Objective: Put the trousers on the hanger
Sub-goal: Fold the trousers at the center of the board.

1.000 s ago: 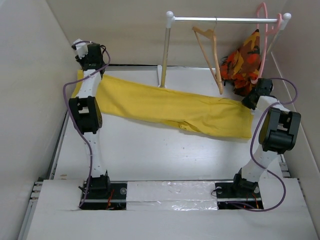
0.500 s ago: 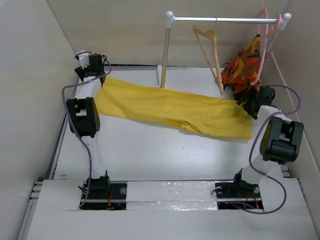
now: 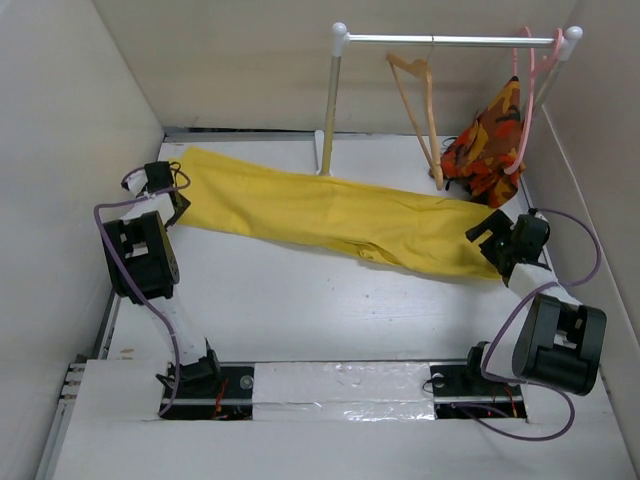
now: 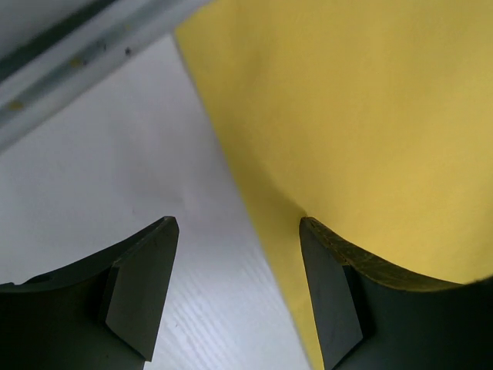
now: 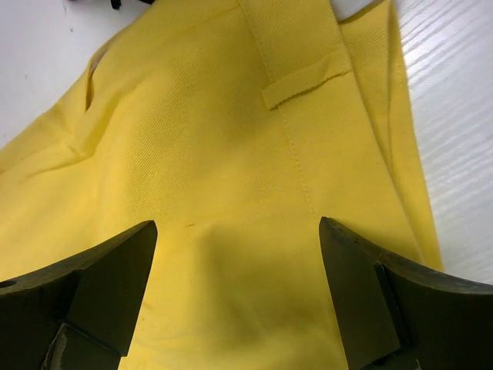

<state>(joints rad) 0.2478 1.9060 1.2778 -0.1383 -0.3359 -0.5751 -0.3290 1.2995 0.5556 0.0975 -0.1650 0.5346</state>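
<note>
The yellow trousers (image 3: 330, 212) lie flat across the table from far left to right, waistband end at the right. The tan wooden hanger (image 3: 422, 100) hangs by its hook from the rail (image 3: 450, 40), above the trousers' right half. My left gripper (image 3: 170, 190) sits at the trousers' left end, open, its jaws straddling the cloth edge (image 4: 262, 231) with nothing held. At the waistband end my right gripper (image 3: 485, 235) is open just above the yellow cloth (image 5: 231, 154) with its belt loop (image 5: 304, 85).
An orange-red patterned garment (image 3: 490, 135) hangs on a thin pink hanger (image 3: 524, 70) at the rail's right end. The rail's white post (image 3: 330, 110) stands just behind the trousers. Walls close in on the left and right sides.
Both grippers opened and let go of the trousers, which now lie flat. The left arm drew back toward the near side; the right arm pulled back toward the near right.
</note>
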